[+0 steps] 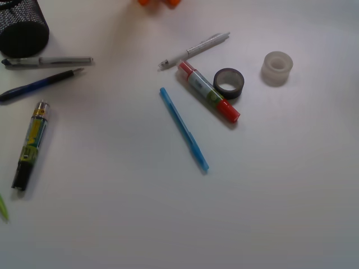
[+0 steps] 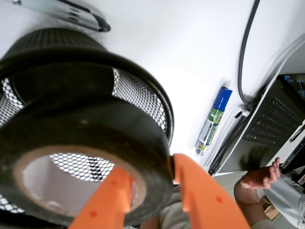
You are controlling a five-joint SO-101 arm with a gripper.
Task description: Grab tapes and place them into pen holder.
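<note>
The gripper is seen in the wrist view with its orange fingers clenched on the black tape: one finger passes through the hole of the roll and the other presses on its outer wall. The roll is held directly over the open mouth of the holder, whose mesh wall is visible behind and through the ring. In the front view only a small orange part of the arm is seen at the top edge, and the holder stands in the far left corner of the table.

The task is judged to be in its first third. One roll is carried and is not yet released (whether anything already lies in the cup cannot be told). Two rolls are left on the table: the dark tape, which touches the red marker, and the clear tape, which lies apart to the right. The marker beside the dark roll may be disturbed when that roll is grasped.
</note>
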